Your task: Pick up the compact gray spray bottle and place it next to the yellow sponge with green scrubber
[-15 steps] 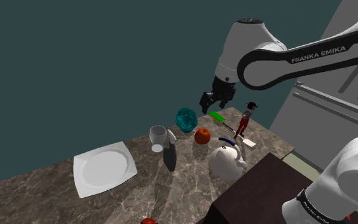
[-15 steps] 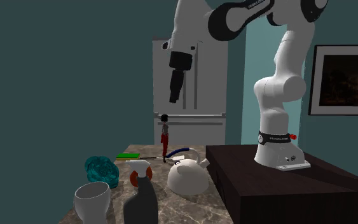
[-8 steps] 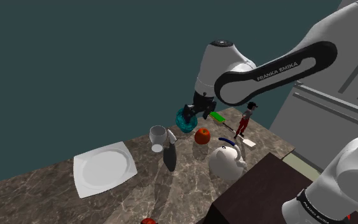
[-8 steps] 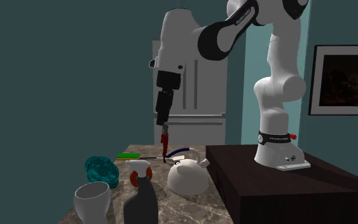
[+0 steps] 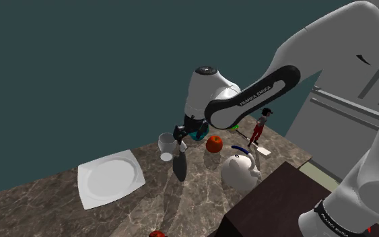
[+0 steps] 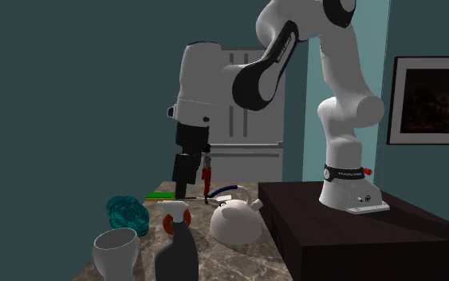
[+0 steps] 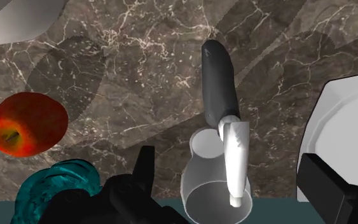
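**A:** Where was the spray bottle?

**B:** The spray bottle (image 5: 180, 165) stood upright on the marble tabletop (image 5: 46, 215). It had a dark grey body and a white head, and it stood right against a white cup (image 5: 167, 143). Whether the two touched I couldn't tell.

**A:** And the end effector?

**B:** The end effector (image 7: 228, 165) hung just above the bottle's head. Its black fingers (image 7: 144, 168) were spread wide, with nothing between them but air. In the wrist view the head and the cup's rim both lay in the gap between the fingers, and neither was gripped.

**A:** What crowded the spot?

**B:** Mostly the cup. A white square plate (image 5: 110, 177) lay near the bottle on the side away from the stand (image 5: 275, 202). A red apple (image 5: 214, 143) sat on the other side, with a teal crinkled lump (image 6: 127, 211) beside it.

**A:** And the sponge?

**B:** In the second exterior view the sponge (image 6: 160, 195) showed as a flat green slab. It lay farther back on the tabletop, beyond the teal lump. A small figurine in red (image 6: 207, 172) stood near it, and a white kettle (image 6: 236, 222) sat between the sponge and the stand. The arm's own wrist crossed in front of that stretch in the shoulder view.
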